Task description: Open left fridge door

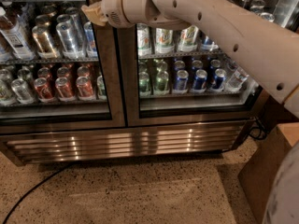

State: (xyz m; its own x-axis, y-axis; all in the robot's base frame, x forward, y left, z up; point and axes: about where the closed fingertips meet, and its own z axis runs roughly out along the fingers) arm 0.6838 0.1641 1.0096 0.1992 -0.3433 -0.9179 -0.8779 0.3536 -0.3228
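Observation:
The fridge (126, 141) fills the view, with a louvred steel grille along its base. The left fridge door (56, 64) is shut, with red and silver cans behind its glass. The right door (191, 64) shows green and blue cans. My beige arm reaches in from the right across the top. My gripper (93, 12) sits at the upper right edge of the left door, against the centre post between the two doors.
A black cable (32, 192) runs across the speckled floor at the lower left. A brown box (273, 171) stands at the lower right. More cables (256, 132) hang by the fridge's right corner.

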